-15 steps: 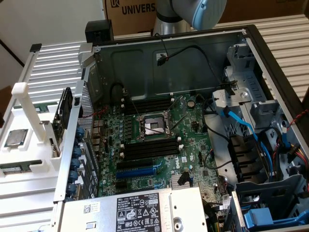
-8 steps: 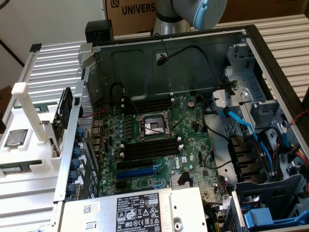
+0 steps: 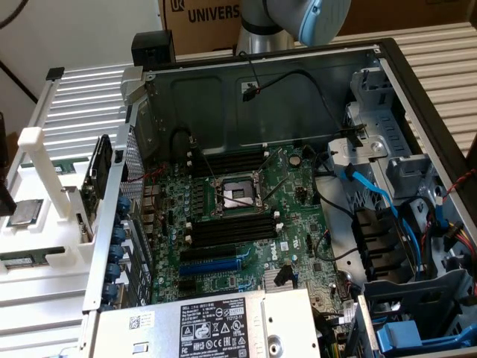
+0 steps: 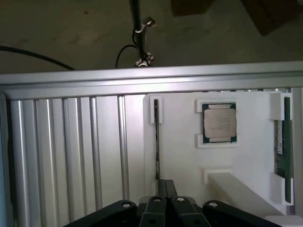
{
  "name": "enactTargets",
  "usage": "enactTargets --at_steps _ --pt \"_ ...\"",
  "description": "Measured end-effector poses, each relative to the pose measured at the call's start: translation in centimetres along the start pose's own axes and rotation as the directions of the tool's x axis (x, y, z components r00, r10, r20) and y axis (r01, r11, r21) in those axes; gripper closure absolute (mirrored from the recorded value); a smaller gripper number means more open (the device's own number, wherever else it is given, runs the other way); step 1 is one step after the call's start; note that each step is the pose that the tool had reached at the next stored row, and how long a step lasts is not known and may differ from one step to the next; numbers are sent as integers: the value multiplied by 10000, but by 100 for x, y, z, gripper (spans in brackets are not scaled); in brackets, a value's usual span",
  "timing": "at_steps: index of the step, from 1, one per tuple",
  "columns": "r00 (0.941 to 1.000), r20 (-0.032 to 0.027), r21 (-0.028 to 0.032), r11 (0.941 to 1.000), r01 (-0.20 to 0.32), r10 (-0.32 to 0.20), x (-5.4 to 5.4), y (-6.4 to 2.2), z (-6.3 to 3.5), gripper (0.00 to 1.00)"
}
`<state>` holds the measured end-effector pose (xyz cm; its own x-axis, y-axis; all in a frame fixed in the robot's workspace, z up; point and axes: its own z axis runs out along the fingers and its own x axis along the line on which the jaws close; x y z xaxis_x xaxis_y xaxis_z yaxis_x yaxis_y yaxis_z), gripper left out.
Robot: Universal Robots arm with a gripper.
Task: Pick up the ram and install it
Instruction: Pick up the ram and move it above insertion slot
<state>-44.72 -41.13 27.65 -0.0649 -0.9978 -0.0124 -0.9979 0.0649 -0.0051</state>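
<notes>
**A:** What holds what here?

**B:** Two containers. The first is a white holder tray (image 4: pixel 180 156), which sits on the ribbed aluminium surface (image 4: pixel 71 151). In the exterior view it is at the exterior view's left of the open computer case (image 3: pixel 298 74). A square silver processor (image 4: pixel 219 122) lies in a raised white frame on the tray. White clips on either side of it each grip a long stick.

**A:** And the case?

**B:** It holds a green motherboard (image 3: pixel 294 190) with a metal-framed CPU socket (image 3: pixel 235 195). Long black memory slots (image 3: pixel 235 227) with white end clips run along both sides of the socket. A labelled power supply (image 3: pixel 216 324) sits at the near edge, and blue cables (image 3: pixel 373 194) trail toward the drive bays at the exterior view's right.

**A:** Where is the ram?

**B:** The ram (image 4: pixel 280 142) is in the tray, well apart from the slots and held at both ends by clips. It is long, narrow and dark green, with a pale label strip along its face. The exterior view shows it (image 3: pixel 33 257) as a greenish strip just beside the processor.

**A:** What is the other stick?

**B:** It is a thin dark stick (image 4: pixel 156 142) seen edge-on. Its face is hidden, so I cannot tell what is on it.

**A:** And the hand?

**B:** The hand (image 4: pixel 165 182) has its two dark fingers pressed together. The tips point along that edge-on stick and sit near its end. Whether they touch it, I cannot tell.
</notes>
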Motion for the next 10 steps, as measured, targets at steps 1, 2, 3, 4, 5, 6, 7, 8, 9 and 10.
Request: enactTargets --at_steps 1,2,3,4,5,6,7,8,9,10 --pt "10000 -1 -7 10000 4 -4 0 0 8 90" --pt "10000 -2 -10 10000 6 -6 0 0 11 90" --pt "10000 -1 -10 10000 8 -8 0 0 15 90" --pt "10000 1 -7 10000 8 -8 1 0 26 90" --pt "10000 1 -9 10000 9 -9 1 1 38 90" --pt "10000 0 -12 10000 9 -9 1 1 54 90" --pt "10000 -1 -18 10000 10 -10 1 1 87 90" --pt "10000 -1 -29 10000 10 -10 2 1 123 90" --pt "10000 -1 -42 10000 10 -10 2 1 150 90" --pt "10000 -4 -48 10000 11 -11 2 1 154 90"
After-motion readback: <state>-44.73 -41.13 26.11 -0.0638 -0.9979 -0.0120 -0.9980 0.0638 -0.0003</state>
